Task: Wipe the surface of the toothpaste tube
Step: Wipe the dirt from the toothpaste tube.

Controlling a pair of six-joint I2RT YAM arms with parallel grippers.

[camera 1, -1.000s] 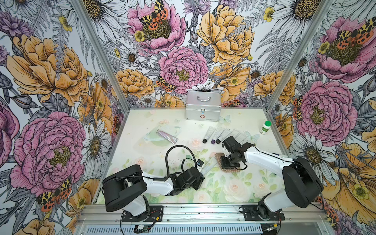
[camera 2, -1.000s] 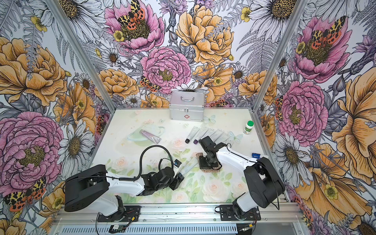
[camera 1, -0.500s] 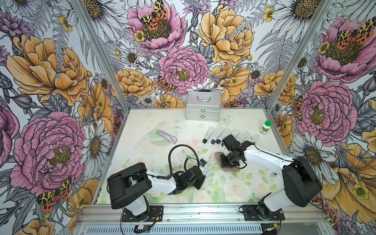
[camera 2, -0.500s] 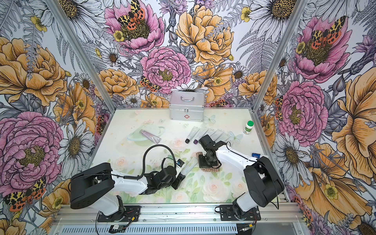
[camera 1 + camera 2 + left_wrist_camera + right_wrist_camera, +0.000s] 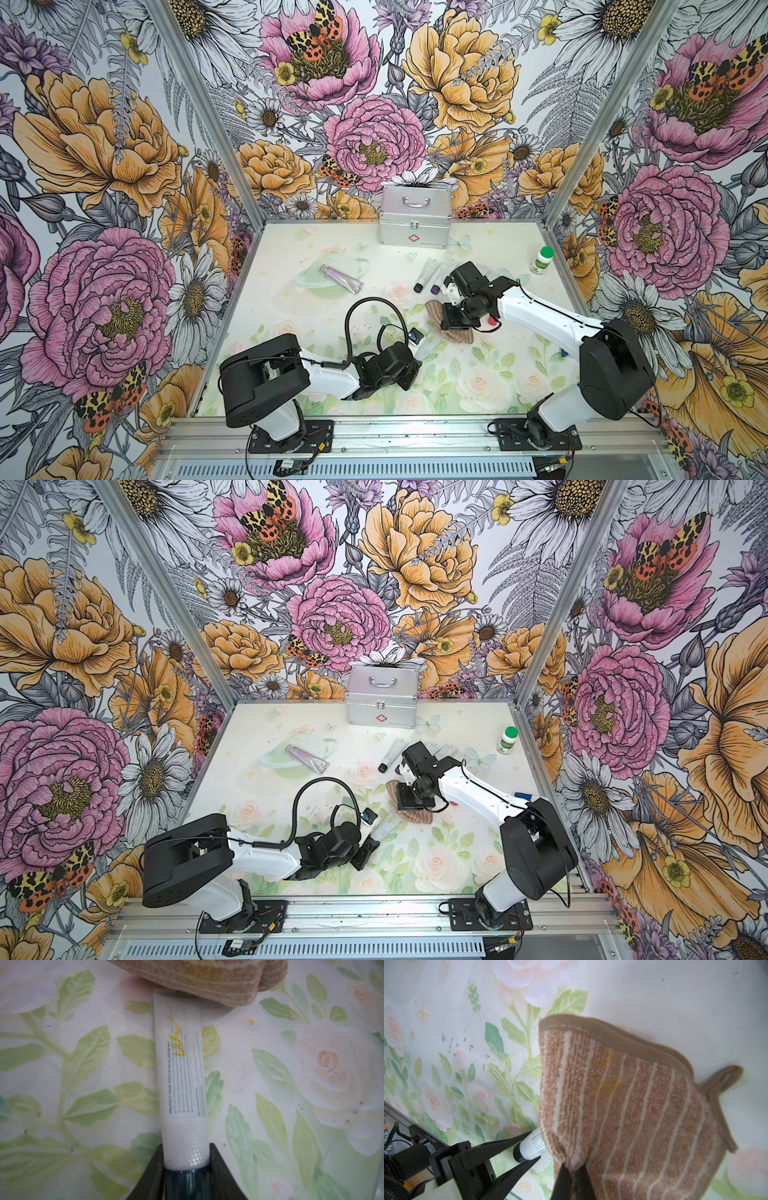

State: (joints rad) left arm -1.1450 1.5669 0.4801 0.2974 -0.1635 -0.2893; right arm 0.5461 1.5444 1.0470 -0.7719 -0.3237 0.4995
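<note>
Toothpaste tube (image 5: 180,1076), white with fine print and a yellow scribble (image 5: 174,1036) on its upper face, lies flat on the flowered surface (image 5: 311,1022), toward the front middle of the work area and between the two arms in both top views. The left jaws are clamped on it from either side at the neck, right where the white body meets the dark cap, so the whole printed length runs out ahead of them. Its flat crimped end is tucked just under the edge of the striped brown cloth (image 5: 623,1105). The right jaws are pinched tight on a bunched fold of that cloth, and the rest of it drapes down onto the surface and over the tube's far end. The step in hand looks like the wipe itself. To do it well, the cloth probably needs to be pressed down lightly and drawn along the tube over the scribble, which sits just clear of the cloth's edge. The left grip should hold the neck firm so the tube cannot slide or swing. Strokes toward the cap should stop short of the left jaws, and returning strokes toward the crimped end would pull the tube straight rather than buckle it.
</note>
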